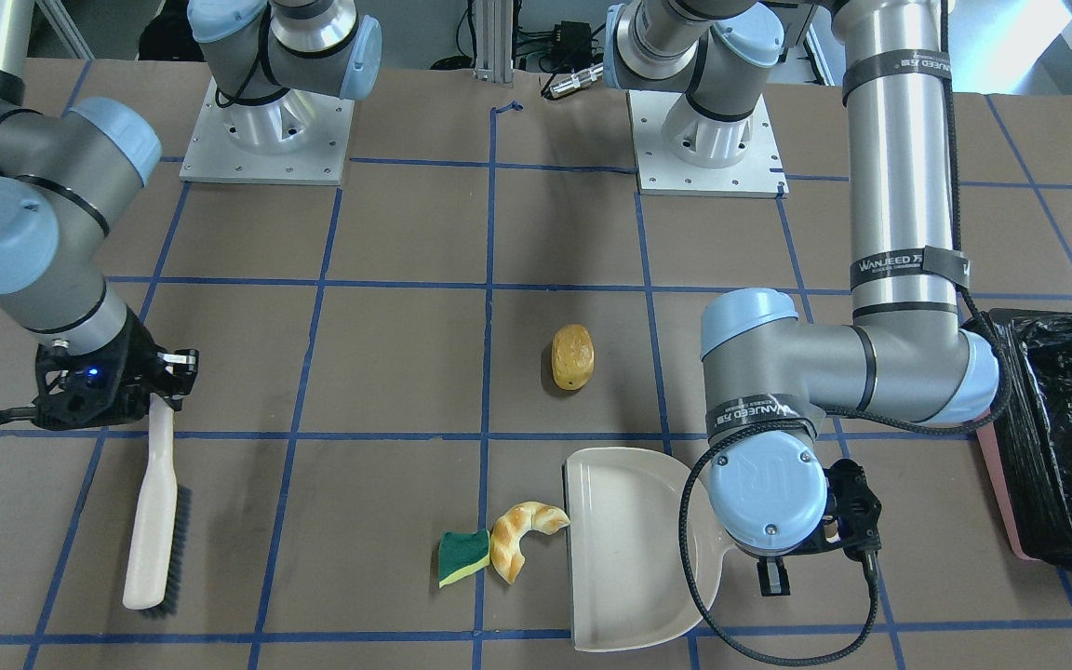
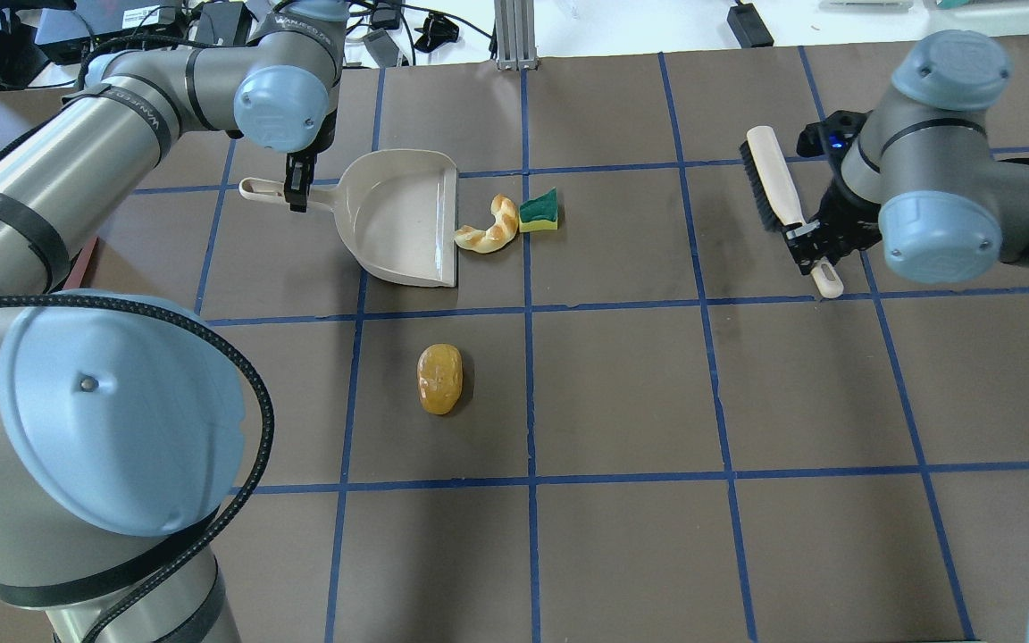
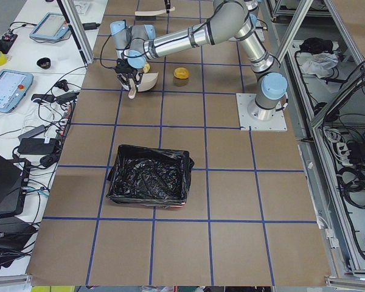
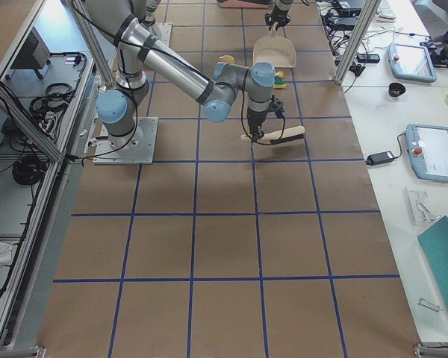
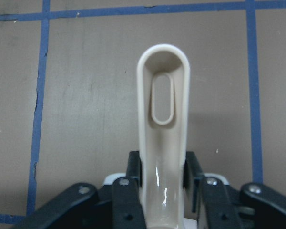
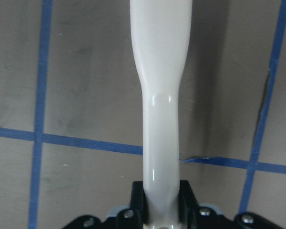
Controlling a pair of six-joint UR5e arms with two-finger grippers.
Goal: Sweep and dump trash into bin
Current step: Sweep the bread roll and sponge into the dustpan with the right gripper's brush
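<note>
My left gripper [image 1: 773, 569] is shut on the handle of the beige dustpan [image 1: 629, 549], which is tilted, its handle raised off the table. The dustpan's open lip touches the tan croissant-like piece [image 1: 519, 538], and the green-and-yellow sponge [image 1: 462, 555] sits just beyond it. A golden-brown roll [image 1: 572, 356] lies alone, nearer the robot. The right gripper [image 1: 168, 383] is shut on the white handle of a black-bristled brush [image 1: 154, 512], well away from the trash. The black-lined bin [image 1: 1025, 447] stands at the table's end on the robot's left.
Brown table mat with a grid of blue tape lines [image 2: 528, 393]. The two arm bases [image 1: 266, 140] are bolted at the robot's edge. Benches with tablets and cables [image 4: 433, 149] run along the operators' side.
</note>
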